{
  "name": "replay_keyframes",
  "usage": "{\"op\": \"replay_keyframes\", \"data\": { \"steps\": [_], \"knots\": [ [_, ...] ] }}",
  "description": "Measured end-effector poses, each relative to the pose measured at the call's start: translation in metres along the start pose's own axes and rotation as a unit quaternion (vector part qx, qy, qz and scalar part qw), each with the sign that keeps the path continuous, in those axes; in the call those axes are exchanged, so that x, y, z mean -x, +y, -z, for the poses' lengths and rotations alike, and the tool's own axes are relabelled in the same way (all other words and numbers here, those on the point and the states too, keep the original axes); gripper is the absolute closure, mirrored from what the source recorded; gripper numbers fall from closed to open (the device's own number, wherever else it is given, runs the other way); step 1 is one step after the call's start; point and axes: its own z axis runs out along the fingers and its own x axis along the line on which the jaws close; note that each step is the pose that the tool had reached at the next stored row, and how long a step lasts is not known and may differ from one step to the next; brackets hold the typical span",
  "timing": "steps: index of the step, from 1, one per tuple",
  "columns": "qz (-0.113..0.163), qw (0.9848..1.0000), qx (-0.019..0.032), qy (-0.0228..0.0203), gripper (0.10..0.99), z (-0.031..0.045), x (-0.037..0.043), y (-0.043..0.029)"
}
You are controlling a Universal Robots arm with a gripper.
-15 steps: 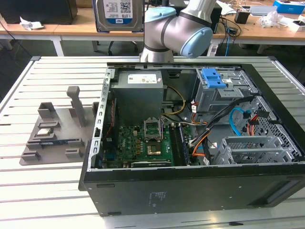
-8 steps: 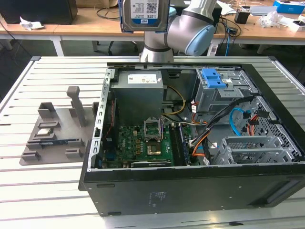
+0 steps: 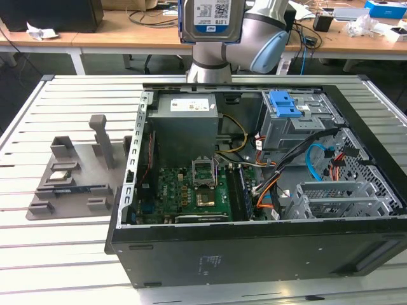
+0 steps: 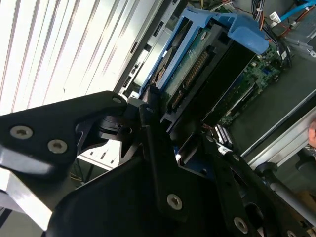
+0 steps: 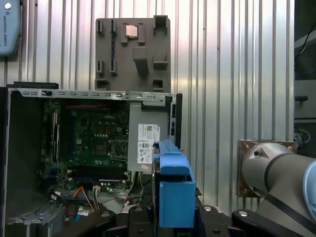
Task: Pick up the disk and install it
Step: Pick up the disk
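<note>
The gripper (image 4: 173, 133), clamped on the disk (image 3: 210, 19) by its blue rail bracket (image 5: 175, 195), holds it well above the open computer case (image 3: 254, 254) (narrow grip), so slippage could drop it onto the motherboard (image 3: 184, 190).

Bright room light covers the ribbed white metal worktop (image 3: 70, 254), whose slats beside the open black computer case (image 3: 254, 254) glare white in the second wrist view. The case's interior lies in soft shade.

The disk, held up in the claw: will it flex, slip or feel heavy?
Probably rigid: the disk is a thick slab framed by a blue plastic bracket. Likely heavy for its size. The smooth bracket sides might slip a little.
</note>
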Motion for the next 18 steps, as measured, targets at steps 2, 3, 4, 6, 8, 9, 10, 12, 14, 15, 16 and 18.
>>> {"op": "replay_keyframes", "data": {
  "steps": [2, 3, 4, 6, 8, 9, 10, 12, 14, 15, 16, 18],
  "knots": [
    [0.000, 1.0000, 0.0000, 0.0000, 0.722, 0.0002, -0.0001, -0.0058],
    [0.000, 1.0000, 0.0000, 0.0000, 0.722, 0.0003, -0.0002, -0.0100],
    [0.000, 1.0000, 0.0000, 0.0000, 0.722, 0.0004, -0.0003, -0.0133],
    [0.000, 1.0000, 0.0000, 0.0000, 0.722, 0.0005, -0.0004, -0.0172],
    [0.000, 1.0000, 0.0000, 0.0000, 0.722, 0.0006, -0.0004, -0.0205],
    [0.000, 1.0000, 0.0000, 0.0000, 0.722, 0.0007, -0.0004, -0.0213],
    [0.000, 1.0000, 0.0000, -0.0001, 0.722, 0.0006, -0.0005, -0.0215],
    [0.000, 1.0000, 0.0000, -0.0001, 0.722, 0.0006, -0.0039, -0.0214],
    [0.000, 1.0000, 0.0000, 0.0000, 0.722, 0.0006, -0.0069, -0.0214],
    [0.000, 1.0000, 0.0000, 0.0000, 0.722, 0.0006, -0.0109, -0.0213],
    [0.000, 1.0000, 0.0000, 0.0002, 0.722, 0.0005, -0.0150, -0.0212],
    [0.000, 1.0000, 0.0000, 0.0003, 0.722, 0.0005, -0.0195, -0.0211]
  ]
}}
